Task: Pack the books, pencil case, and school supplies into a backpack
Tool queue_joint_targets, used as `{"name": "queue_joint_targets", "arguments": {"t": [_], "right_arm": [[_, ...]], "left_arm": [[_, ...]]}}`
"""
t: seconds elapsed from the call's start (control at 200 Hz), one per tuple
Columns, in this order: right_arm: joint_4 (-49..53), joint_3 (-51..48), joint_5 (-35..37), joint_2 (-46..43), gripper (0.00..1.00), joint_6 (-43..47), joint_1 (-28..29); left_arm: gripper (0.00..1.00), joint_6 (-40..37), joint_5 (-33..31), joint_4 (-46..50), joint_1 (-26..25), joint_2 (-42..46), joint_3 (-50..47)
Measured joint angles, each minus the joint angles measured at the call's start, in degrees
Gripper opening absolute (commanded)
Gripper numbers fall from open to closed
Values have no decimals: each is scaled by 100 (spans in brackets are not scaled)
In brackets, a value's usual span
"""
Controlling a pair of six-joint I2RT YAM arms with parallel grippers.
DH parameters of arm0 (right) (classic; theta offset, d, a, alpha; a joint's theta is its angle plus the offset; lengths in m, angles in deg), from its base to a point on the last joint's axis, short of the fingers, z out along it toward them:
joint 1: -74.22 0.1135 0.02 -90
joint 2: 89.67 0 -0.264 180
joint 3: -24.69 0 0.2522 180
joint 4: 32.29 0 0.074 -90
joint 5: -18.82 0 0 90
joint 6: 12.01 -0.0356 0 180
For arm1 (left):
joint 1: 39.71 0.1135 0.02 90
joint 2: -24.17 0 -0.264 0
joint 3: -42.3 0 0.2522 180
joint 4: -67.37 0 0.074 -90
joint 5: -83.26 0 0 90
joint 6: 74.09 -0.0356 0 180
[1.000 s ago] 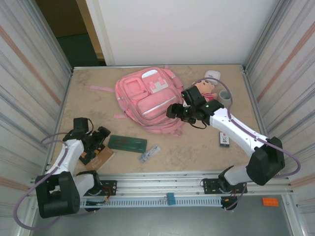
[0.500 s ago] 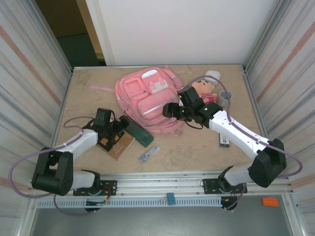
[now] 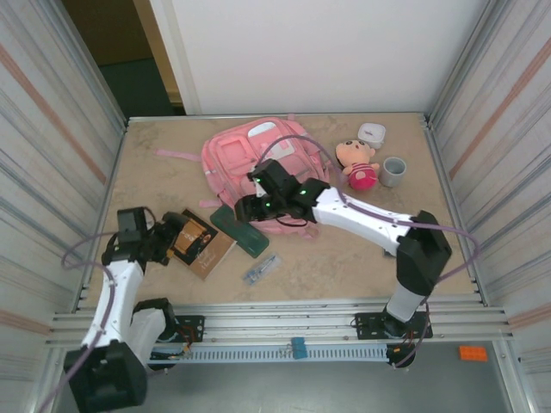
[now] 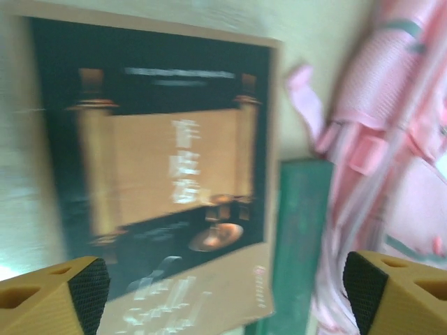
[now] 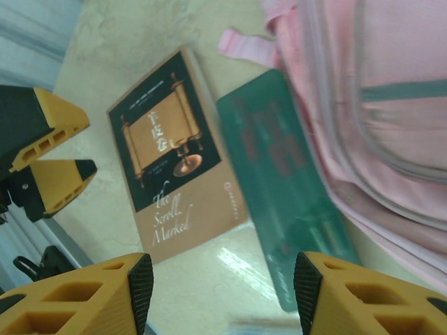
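1. Since half a second ago the right tool (image 3: 250,206) has swung left, away from the doll (image 3: 357,163), and now hangs over the near edge of the backpack (image 3: 250,155). My left tool (image 3: 168,232) has backed off the book (image 3: 202,243).
2. The left tool is spread wide with nothing between its fingers. The book lies flat on the bench (image 3: 344,267) just ahead of it.
3. The right tool is also spread and empty, looking down on the book and the case (image 3: 241,231), which lie side by side.
4. The case sits between book and backpack, its far end against the pink fabric. The pen (image 3: 261,269) lies apart, nearer me.
5. Nothing is packed yet, by my reading. The right arm looks placed to take the case, but I cannot tell whether the backpack's zip is open.
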Motion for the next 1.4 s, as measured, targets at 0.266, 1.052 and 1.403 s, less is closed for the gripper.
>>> {"name": "queue_joint_targets", "arguments": {"t": [0.266,1.052,1.403], "right_arm": [[79,1202,-68,1486,51,562,535],[313,2000,-520,3067,19,50,409],[420,1947,-546,3080,15,24,315]], "left_arm": [[75,-382,422,361,538,184,-409],[71,-588,938,-664,518,-1097,-763],[71,-289,933,-1073,-243,-1405,-330]]}}
